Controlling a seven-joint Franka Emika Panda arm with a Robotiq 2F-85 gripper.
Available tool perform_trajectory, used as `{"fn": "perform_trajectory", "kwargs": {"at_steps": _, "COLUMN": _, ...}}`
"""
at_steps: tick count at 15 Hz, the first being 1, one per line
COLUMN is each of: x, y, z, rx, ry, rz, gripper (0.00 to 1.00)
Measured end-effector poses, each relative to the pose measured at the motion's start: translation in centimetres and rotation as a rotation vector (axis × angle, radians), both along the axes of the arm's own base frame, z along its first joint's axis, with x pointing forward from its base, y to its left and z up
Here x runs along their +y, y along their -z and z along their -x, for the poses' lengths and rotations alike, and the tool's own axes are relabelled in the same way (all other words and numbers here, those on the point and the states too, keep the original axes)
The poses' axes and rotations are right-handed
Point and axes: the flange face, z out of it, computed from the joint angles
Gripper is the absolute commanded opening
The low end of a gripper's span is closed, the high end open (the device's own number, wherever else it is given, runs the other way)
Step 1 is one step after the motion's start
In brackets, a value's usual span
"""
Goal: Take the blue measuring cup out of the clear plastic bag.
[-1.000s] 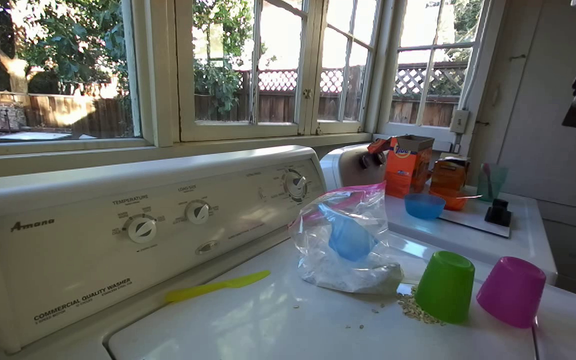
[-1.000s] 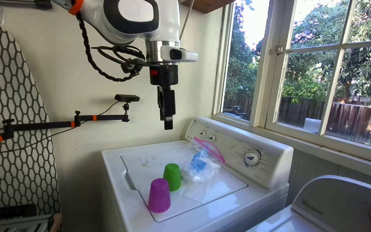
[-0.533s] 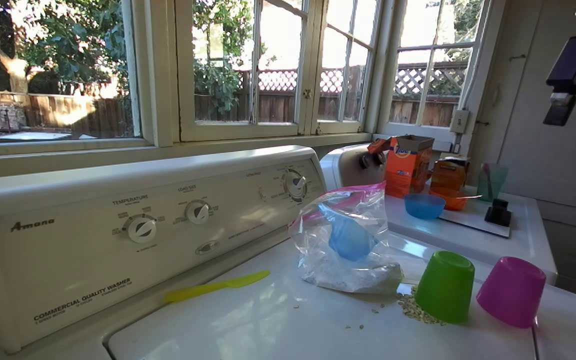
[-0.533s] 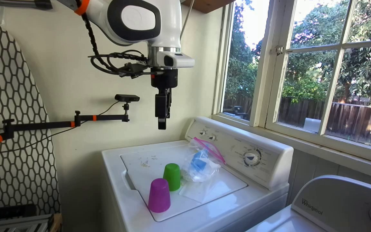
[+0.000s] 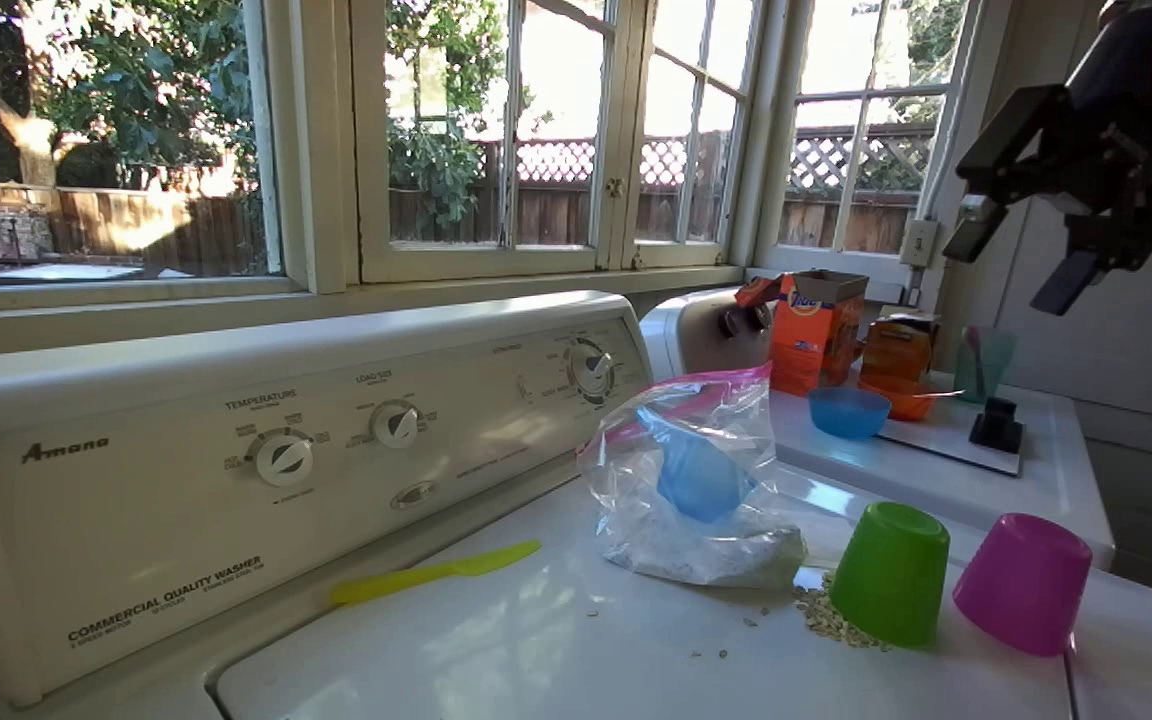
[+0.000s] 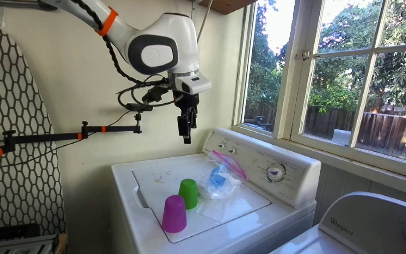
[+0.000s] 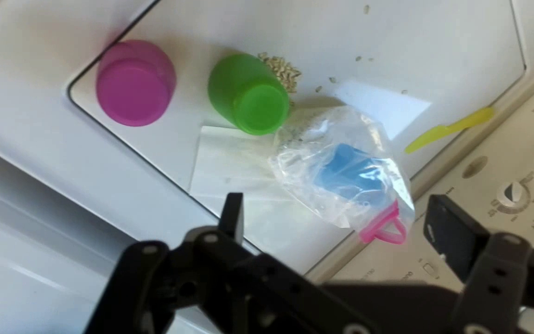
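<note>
Though each view shows gripper (image 5: 1006, 275) (jaws apart) and bagged blue cup (image 7: 351, 175), an exterior view adds a dish (image 5: 848, 413).

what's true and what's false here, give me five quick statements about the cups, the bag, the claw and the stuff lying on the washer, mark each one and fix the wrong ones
1. The blue cup is inside the clear bag. True.
2. The claw is gripping the clear bag. False: it stands open, up in the air and apart from the bag.
3. The green cup and the pink cup stand with their mouths up. False: both are upside down.
4. Pale grains lie beside the green cup. True.
5. The yellow knife lies on the washer. True.
</note>
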Motion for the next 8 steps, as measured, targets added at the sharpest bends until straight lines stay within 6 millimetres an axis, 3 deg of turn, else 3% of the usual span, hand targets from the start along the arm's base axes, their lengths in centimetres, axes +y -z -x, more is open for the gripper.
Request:
{"fn": "perform_trajectory", "kwargs": {"at_steps": 4, "x": 2.5, "y": 1.9, "z": -0.9, "rx": -0.059, "ry": -0.033, "rz": -0.035, "gripper": 1.0}}
{"fn": "perform_trajectory", "kwargs": {"at_steps": 8, "x": 3.3, "y": 2.8, "z": -1.1, "rx": -0.066, "ry": -0.048, "rz": -0.027, "gripper": 1.0}}
